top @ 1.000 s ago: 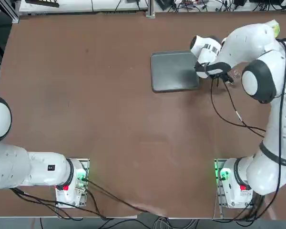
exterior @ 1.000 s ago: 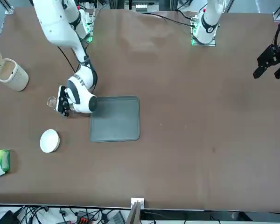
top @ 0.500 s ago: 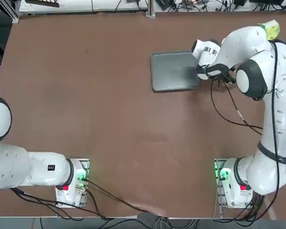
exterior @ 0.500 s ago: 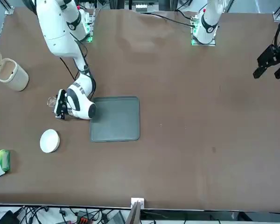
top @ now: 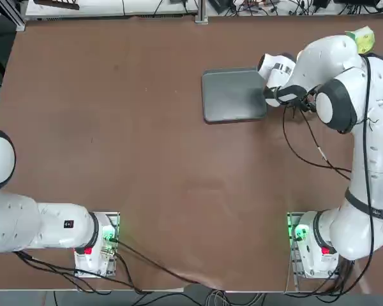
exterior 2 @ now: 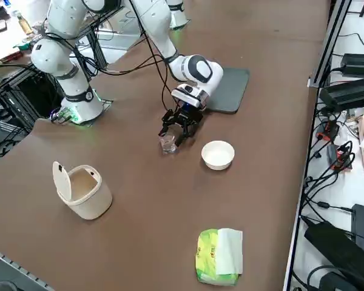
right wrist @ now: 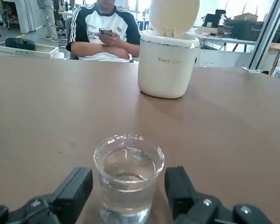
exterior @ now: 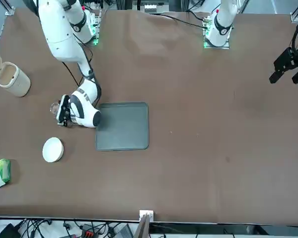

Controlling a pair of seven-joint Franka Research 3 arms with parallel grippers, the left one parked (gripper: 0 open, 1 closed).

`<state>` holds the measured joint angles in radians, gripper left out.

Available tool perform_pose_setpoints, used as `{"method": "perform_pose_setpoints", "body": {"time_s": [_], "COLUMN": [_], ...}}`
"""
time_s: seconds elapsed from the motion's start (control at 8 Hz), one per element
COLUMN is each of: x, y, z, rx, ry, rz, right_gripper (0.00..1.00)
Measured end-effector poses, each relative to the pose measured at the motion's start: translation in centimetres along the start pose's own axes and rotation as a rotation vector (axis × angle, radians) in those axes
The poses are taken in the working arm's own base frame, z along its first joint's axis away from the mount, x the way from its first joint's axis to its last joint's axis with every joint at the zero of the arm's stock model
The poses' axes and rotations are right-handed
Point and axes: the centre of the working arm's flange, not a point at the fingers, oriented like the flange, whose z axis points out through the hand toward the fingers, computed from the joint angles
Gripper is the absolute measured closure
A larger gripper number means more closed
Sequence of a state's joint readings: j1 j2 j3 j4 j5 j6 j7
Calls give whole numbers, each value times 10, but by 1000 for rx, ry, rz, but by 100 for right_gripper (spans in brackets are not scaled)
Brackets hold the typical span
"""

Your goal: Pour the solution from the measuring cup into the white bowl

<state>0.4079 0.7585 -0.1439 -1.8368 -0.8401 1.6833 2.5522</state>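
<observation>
While the right gripper (right wrist: 126,196) sat low on the worktop (right wrist: 233,121), fingers (right wrist: 74,189) apart, the cup (right wrist: 128,177) stood upright between them, apparently ungripped. Step: grasp. Next: close, lift level, carry to the bowl (exterior 2: 218,154) nearby, then tilt.

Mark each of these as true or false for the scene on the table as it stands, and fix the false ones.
1. The right pincer has a finger on each side of the measuring cup. True.
2. The measuring cup is empty. False: clear liquid shows in it.
3. The white bowl sits on the grey tray. False: it rests on the bare table, apart from the tray.
4. The lid of the white container is flipped up. True.
5. The cup is lifted and tilted over the bowl. False: it stands upright on the table.
</observation>
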Motion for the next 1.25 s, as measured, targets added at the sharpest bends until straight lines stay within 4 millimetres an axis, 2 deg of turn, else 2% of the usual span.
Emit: {"method": "perform_pose_setpoints", "body": {"time_s": [0.5,0.75,0.88,1.0,1.25], "x": [-5,-6,-5,-4,8], "y": [0,0,-1,-2,-12], "z": [12,13,12,10,-7], "rx": [-15,-13,-12,-10,18], "ry": [14,18,18,18,21], "rz": [10,12,10,-6,-27], "right_gripper": [8,20,26,26,26]}}
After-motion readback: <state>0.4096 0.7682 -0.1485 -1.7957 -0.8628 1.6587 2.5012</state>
